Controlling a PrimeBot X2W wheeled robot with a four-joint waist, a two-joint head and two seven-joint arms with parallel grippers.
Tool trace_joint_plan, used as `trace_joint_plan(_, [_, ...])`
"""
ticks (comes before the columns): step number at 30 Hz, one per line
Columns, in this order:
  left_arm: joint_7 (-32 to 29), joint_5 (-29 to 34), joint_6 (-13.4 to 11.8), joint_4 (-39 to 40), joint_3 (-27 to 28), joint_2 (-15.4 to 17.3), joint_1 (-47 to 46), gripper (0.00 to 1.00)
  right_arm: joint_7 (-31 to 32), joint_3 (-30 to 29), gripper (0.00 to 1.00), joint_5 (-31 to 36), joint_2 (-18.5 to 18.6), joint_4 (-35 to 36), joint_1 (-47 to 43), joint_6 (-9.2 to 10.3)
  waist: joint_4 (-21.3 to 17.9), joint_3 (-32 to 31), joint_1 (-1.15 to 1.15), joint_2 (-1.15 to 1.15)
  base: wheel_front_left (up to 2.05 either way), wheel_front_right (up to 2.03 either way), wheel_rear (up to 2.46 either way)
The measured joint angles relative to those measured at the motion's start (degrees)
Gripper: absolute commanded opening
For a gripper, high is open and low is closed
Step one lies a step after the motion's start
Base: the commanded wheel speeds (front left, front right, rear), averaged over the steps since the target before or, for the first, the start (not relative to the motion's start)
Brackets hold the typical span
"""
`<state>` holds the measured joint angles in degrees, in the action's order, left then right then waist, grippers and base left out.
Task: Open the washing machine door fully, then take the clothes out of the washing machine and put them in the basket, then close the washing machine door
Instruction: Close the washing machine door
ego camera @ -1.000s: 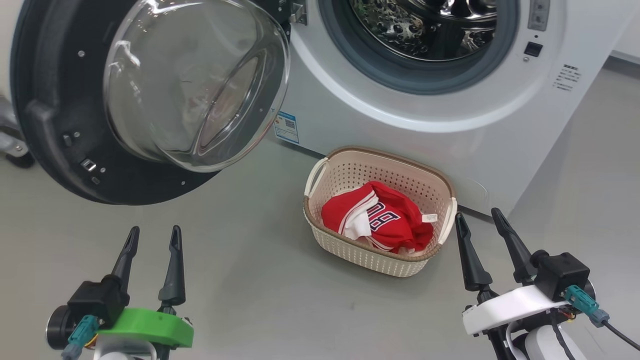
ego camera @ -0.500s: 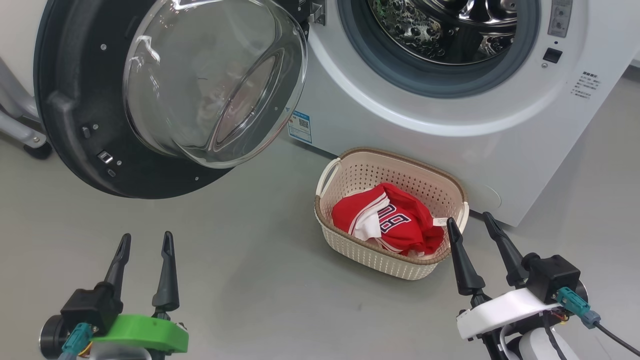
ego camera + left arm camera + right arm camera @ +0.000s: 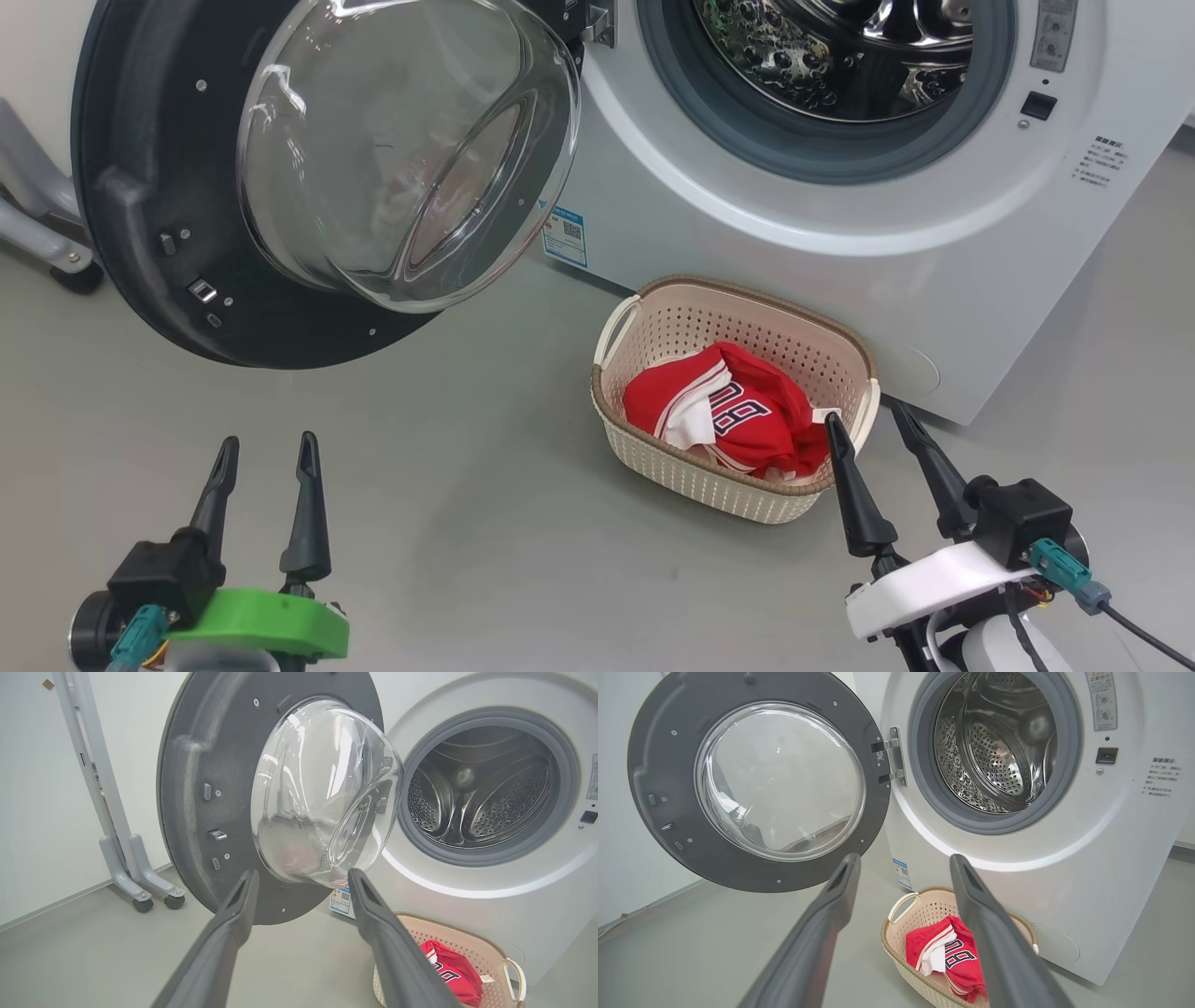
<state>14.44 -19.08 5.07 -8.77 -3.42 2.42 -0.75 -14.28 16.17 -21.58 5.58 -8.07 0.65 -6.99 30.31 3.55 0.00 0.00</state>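
claws: left claw (image 3: pixel 268 443) and right claw (image 3: pixel 861 415) spread wide, empty
clothes (image 3: pixel 738 420): heaped in basket (image 3: pixel 747 287), parked below washing machine (image 3: pixel 840 243) opening for short drops
washing machine door (image 3: pixel 140 187): swung wide; closing likely next

A grey wheeled stand (image 3: pixel 112 826) is seen on a smooth grey floor (image 3: pixel 485 504). Behind the stand, a plain white wall (image 3: pixel 32 812) is met by the floor. Above the stand, a small brown patch (image 3: pixel 48 684) is fixed to the wall. Soft, even light is cast.
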Motion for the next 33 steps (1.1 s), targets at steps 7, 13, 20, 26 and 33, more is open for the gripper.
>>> trace_joint_plan(7, [0.0, 0.0, 0.0, 0.1, 0.0, 0.0, 0.7, 1.0, 0.0, 0.4, 1.0, 0.0, 0.0, -0.1, 0.0, 0.0, 0.1, 0.1, 0.0, 0.0, 0.0, 0.0, 0.0])
trace_joint_plan(13, [0.0, 0.0, 0.0, 0.4, 0.1, 0.0, 0.8, 1.0, 0.0, 0.8, 1.0, -0.1, 0.1, -0.3, 0.1, 0.0, 0.2, 0.3, 0.0, 0.0, 0.0, 0.0, 0.0])
trace_joint_plan(20, [0.0, -0.3, -0.2, 0.7, 0.3, 0.0, 1.0, 1.0, 0.0, 0.9, 1.0, -0.1, 0.3, -0.3, 0.2, 0.0, 0.3, 0.6, 0.0, 0.0, 0.0, 0.0, 0.0])
trace_joint_plan(26, [0.0, -0.6, -0.2, 1.1, 0.4, 0.0, 1.1, 1.0, 0.0, 1.0, 1.0, -0.1, 0.5, -0.4, 0.6, 0.0, 0.3, 0.9, 0.0, 0.0, 0.0, 0.0, 0.0])
trace_joint_plan(33, [0.0, -0.6, -0.2, 1.3, 0.4, 0.0, 1.1, 1.0, 0.0, 0.8, 1.0, -0.1, 0.5, -0.4, 0.6, 0.0, 0.3, 1.0, 0.0, 0.0, 0.0, 0.0, 0.0])
